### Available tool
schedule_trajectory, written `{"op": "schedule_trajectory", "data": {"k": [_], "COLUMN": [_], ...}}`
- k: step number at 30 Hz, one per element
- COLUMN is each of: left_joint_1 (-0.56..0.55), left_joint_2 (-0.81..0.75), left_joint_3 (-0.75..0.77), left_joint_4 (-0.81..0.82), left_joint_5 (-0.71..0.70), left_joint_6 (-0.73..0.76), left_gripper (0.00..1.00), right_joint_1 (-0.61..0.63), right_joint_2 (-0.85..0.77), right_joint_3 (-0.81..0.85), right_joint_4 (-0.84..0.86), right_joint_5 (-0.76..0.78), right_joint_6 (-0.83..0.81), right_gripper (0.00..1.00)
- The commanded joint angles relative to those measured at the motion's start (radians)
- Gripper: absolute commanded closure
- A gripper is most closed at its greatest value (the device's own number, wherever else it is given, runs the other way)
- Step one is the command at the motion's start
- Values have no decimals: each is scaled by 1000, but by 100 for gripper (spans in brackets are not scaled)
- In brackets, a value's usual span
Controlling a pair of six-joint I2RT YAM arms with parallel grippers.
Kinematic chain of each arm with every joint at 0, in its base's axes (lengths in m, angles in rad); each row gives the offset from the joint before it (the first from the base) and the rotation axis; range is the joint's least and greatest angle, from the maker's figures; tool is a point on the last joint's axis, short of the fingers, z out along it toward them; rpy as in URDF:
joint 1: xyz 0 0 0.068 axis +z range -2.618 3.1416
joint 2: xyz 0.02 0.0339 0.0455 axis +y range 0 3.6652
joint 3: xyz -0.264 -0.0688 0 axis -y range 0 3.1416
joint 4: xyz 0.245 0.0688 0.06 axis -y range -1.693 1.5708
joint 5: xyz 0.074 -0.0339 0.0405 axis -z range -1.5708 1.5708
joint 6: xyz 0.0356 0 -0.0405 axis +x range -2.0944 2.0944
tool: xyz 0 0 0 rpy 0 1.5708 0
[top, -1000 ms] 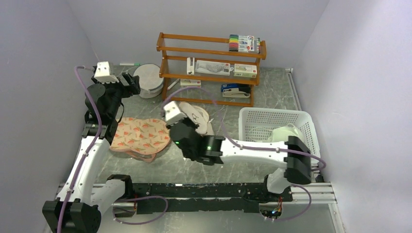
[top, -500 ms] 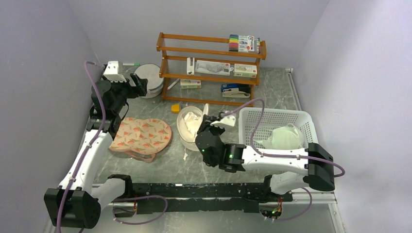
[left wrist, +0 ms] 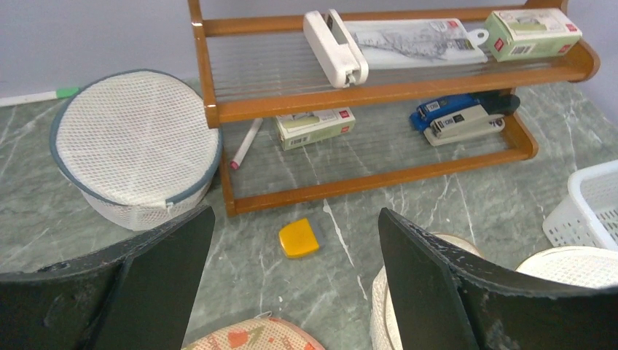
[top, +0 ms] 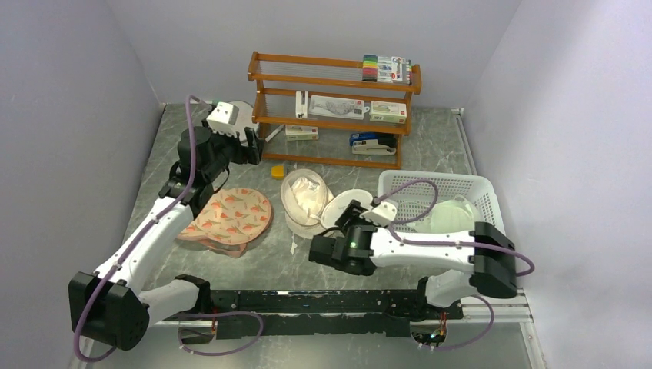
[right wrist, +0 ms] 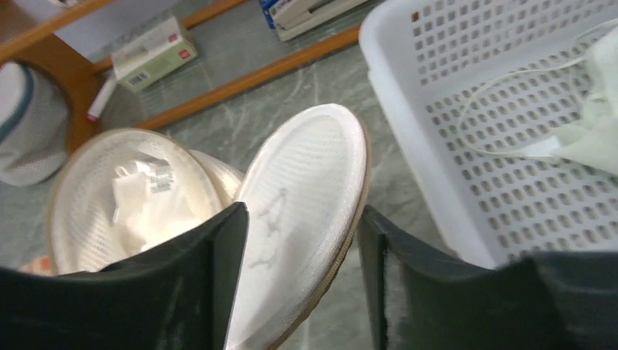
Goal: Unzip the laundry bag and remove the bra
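Observation:
The laundry bag lies unzipped in the middle of the table. Its domed half (top: 302,196) faces up, and its flat disc (top: 342,207) is folded out to the right. In the right wrist view the disc (right wrist: 302,204) shows a small dark mark. The dome (right wrist: 135,193) holds a cream garment with a label, the bra (right wrist: 149,208). My right gripper (right wrist: 299,284) is opening, and the disc's near edge passes between its fingers with a gap on the right side; the same gripper (top: 352,217) sits at the disc's near side. My left gripper (left wrist: 295,284) hangs open and empty above the table by the shelf's left end (top: 250,150).
A peach carrot-print case (top: 227,217) lies at the left. A wooden shelf (top: 334,108) holds boxes and staplers at the back. A second round mesh bag (left wrist: 135,146) stands beside it, and a yellow pad (left wrist: 299,238) is in front. At the right, a white basket (top: 400,196) holds a white garment (top: 454,215).
The right gripper has pulled the bag's disc out towards the near right and is now opening. The bag now lies spread open. The left arm swung right towards the shelf.

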Motion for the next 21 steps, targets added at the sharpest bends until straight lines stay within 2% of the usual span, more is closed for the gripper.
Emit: {"op": "schedule_trajectory", "data": {"k": [1, 2, 4, 6, 9, 14, 17, 21], "left_joint_1": [-21, -23, -24, -24, -24, -24, -24, -24], "left_joint_2": [19, 31, 53, 71, 98, 129, 167, 231], "left_joint_3": [58, 67, 88, 95, 97, 28, 11, -2], "left_joint_4": [-17, -33, -75, -118, -212, -275, -294, -268], "left_joint_5": [23, 43, 100, 172, 287, 442, 467, 538], "left_joint_6": [14, 7, -9, -25, -38, -44, -42, -50], "left_gripper": [5, 5, 5, 5, 6, 10, 14, 19], "right_joint_1": [14, 7, -14, -56, -133, -300, -423, -461], "right_joint_2": [-179, -232, -326, -399, -473, -442, -333, -155], "right_joint_3": [-89, -114, -166, -204, -262, -249, -154, -17], "right_joint_4": [169, 372, 613, 707, 861, 988, 960, 882], "right_joint_5": [-10, -27, -96, -172, -346, -732, -1014, -1284], "right_joint_6": [-271, -517, -896, -1066, -1303, -1485, -1524, -1584], "right_gripper": [30, 24, 14, 2, 0, 0, 0, 0]}}
